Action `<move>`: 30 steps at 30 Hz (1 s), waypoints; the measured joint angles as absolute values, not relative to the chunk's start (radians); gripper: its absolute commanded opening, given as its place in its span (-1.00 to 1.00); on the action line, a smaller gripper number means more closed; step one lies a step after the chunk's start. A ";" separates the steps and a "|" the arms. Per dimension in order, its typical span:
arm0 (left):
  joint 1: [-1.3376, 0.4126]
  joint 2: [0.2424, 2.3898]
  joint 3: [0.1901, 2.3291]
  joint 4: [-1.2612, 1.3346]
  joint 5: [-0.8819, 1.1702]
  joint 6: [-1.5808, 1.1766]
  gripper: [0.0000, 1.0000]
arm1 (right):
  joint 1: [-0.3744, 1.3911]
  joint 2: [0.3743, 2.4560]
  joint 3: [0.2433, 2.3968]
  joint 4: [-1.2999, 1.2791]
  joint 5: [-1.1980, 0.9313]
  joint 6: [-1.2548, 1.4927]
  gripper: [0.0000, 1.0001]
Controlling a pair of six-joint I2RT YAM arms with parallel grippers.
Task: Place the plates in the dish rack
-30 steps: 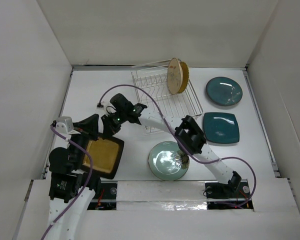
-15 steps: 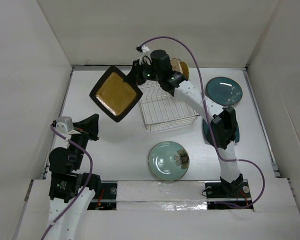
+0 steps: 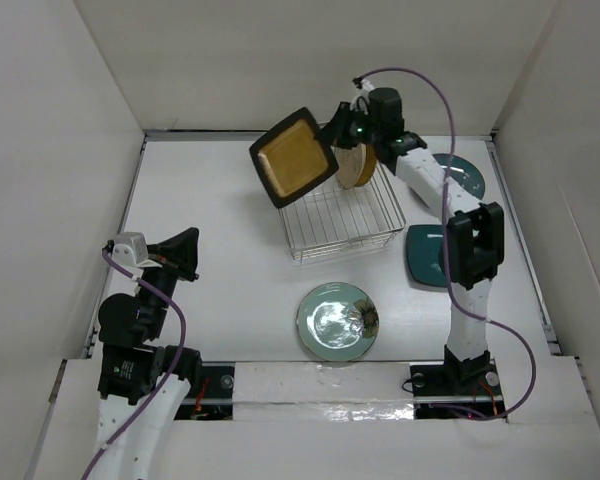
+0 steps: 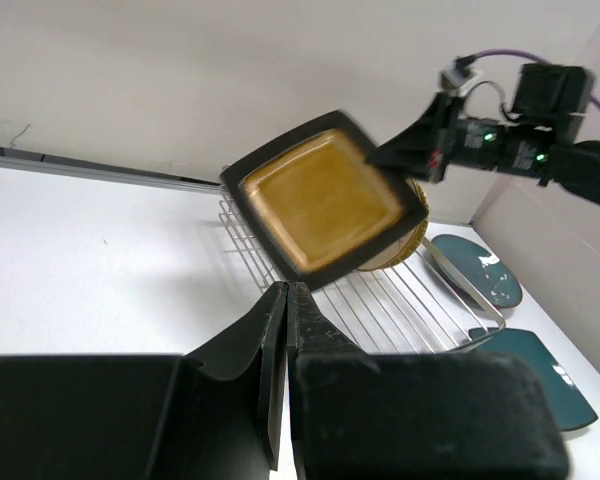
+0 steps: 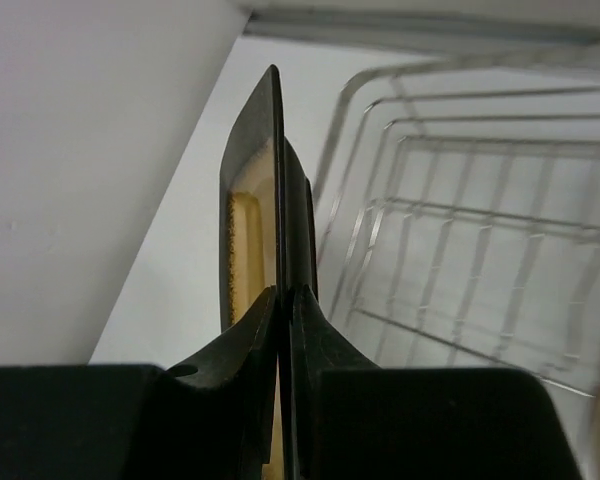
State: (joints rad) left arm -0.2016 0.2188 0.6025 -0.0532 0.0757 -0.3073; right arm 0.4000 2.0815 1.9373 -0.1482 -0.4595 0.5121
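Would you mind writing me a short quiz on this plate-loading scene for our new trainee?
1. True or false: the mustard plate already stands in the rack.
2. Which pincer grips that plate? A) left B) right C) neither
3. How many plates lie flat on the table?
Key:
1. False: it is held in the air over the rack.
2. B: the right pincer is shut on its rim.
3. Three: the green plate, the round teal plate and the square teal plate.
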 measured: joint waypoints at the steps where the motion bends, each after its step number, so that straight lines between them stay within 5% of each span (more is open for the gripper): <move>1: -0.202 0.219 0.603 -0.053 0.077 -0.307 -0.97 | 0.369 2.069 1.937 -0.148 -0.458 0.517 -1.00; 10: -0.202 0.220 0.603 -0.053 0.087 -0.308 -0.97 | 0.215 2.005 2.105 -0.344 -0.261 0.381 -1.00; 30: -0.202 0.234 0.603 -0.051 0.105 -0.308 -0.97 | 0.455 2.136 2.484 -0.670 0.324 -0.086 -1.00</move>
State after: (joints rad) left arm -0.2020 0.2337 0.6025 -0.0513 0.1051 -0.3080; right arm 0.4549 2.1357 2.4840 -0.6697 0.3241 -0.0856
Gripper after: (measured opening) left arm 0.011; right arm 0.119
